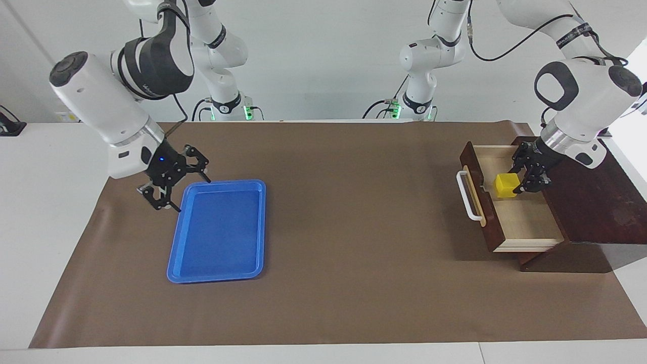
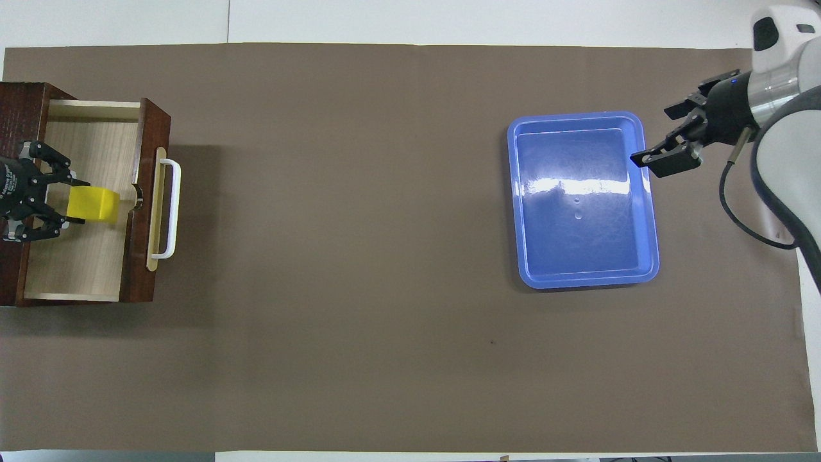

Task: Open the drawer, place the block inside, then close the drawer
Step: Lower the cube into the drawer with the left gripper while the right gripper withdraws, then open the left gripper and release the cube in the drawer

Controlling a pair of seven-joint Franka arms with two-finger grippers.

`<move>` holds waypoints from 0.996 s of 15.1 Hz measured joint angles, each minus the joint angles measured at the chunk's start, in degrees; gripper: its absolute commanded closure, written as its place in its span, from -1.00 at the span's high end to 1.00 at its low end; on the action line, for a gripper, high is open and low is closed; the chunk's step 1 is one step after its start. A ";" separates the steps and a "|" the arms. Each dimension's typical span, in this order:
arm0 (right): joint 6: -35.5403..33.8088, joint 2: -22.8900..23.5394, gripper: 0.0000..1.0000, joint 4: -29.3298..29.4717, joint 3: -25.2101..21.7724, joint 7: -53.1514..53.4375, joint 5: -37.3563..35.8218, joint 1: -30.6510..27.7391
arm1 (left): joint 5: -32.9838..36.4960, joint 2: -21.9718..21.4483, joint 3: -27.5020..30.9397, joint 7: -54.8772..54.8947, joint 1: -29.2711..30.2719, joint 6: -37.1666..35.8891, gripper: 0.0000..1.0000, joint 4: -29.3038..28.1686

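Drawer [image 1: 510,215]: seen pulled out of the dark wooden box [image 1: 596,202] at the left arm's end of the table; pale interior exposed; white handle [image 1: 467,194] left untouched
Block [image 1: 507,185]: yellow cube held over the open drawer interior, just beside the drawer front; whether it rested on the drawer floor could not be told
Left gripper [image 1: 521,183]: reached in over the drawer from above the box; fingers clenched on the block, one at each side, as seen in the overhead view [image 2: 72,204]
Right gripper [image 1: 174,189]: moving over the table just beside the blue tray [image 1: 217,232]; fingers spread, nothing grasped
Step in hand: judged as placing; drawer opened, block brought inside, release not yet made
Next move: block to be lowered and let go; gripper to be lifted clear of the drawer walls; drawer front then to be pushed in until shut
Risk: block judged likely to be caught or dragged if the push were begun before the fingers were clear
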 measured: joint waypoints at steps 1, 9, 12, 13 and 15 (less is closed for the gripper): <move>-1.47 -1.10 1.00 0.04 -0.03 3.29 -1.98 -0.39 | 0.00 -0.30 -0.02 0.50 -0.02 0.80 -1.00 -1.14; -18.28 -12.05 1.00 0.06 0.39 36.20 -12.17 -0.41 | 0.00 -1.78 -0.04 3.66 -0.06 3.89 1.00 -3.94; -21.96 -14.35 1.00 -0.81 0.43 46.94 -14.71 -0.41 | -0.17 -1.96 -0.54 1.93 -0.28 -1.25 1.00 1.42; -21.85 -14.86 1.00 -1.75 0.42 49.30 -15.45 -0.42 | -0.18 -1.92 -0.74 0.13 -0.99 -4.19 1.00 4.32; -18.60 -15.68 1.00 -4.59 0.35 51.14 -16.09 -0.80 | 0.24 -1.67 -0.91 -6.63 -5.07 -7.58 1.00 8.56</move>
